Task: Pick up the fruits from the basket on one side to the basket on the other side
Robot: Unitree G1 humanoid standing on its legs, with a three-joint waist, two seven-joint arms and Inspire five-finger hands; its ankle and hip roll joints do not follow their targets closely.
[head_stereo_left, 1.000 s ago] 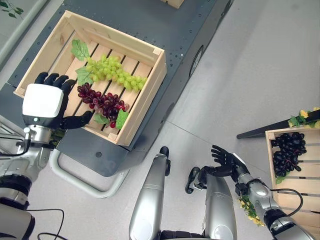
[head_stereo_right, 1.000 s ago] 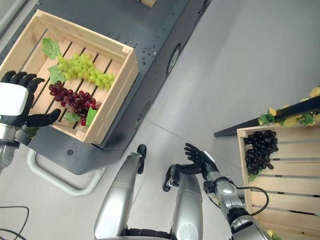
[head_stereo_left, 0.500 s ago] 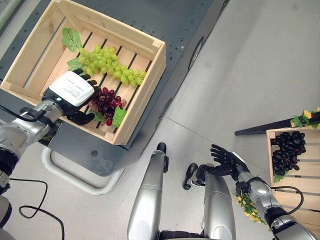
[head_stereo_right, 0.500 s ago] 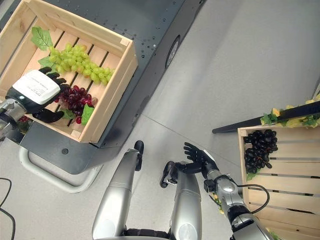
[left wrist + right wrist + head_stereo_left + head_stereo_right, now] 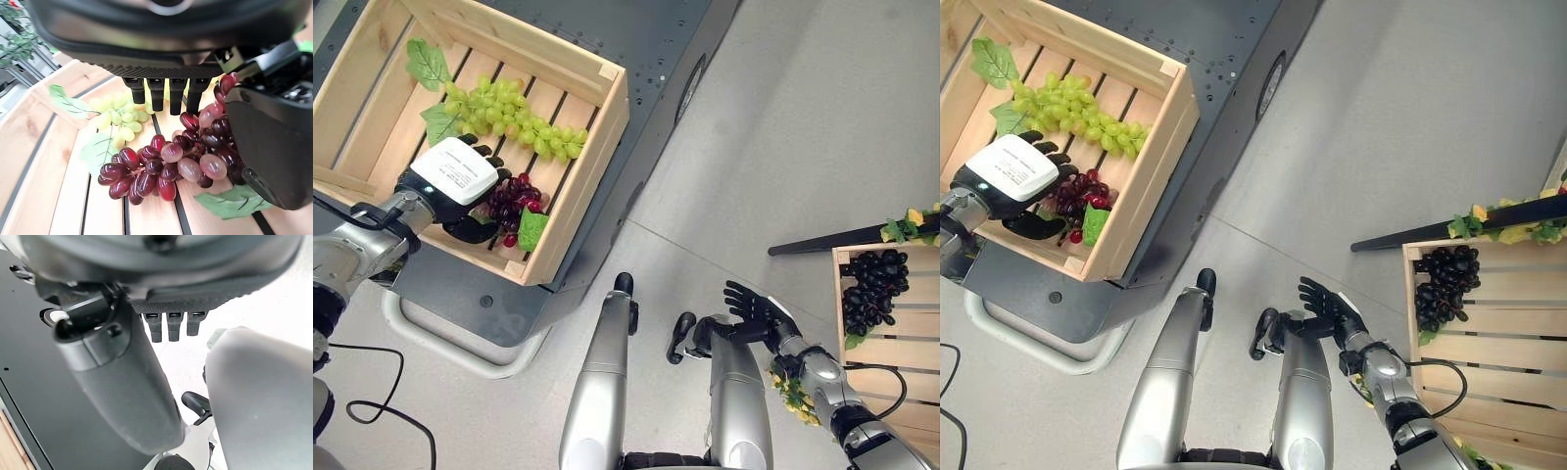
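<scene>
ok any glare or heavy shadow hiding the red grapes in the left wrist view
Left wrist view: red grapes evenly lit, with small highlights only and no glare; the left hand covers one end of the bunch. Left eye view: soft light across the wooden crate. Right wrist view: floor very bright past the right hand.

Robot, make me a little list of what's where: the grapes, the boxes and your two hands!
Left crate: wooden, on a dark platform
Green grapes: in left crate
Red grapes: in left crate, beside the green ones
Left hand: open, over the red grapes, not gripping yet
Right crate: wooden
Dark grapes: in right crate
Right hand: open, holding nothing, above the floor
</scene>
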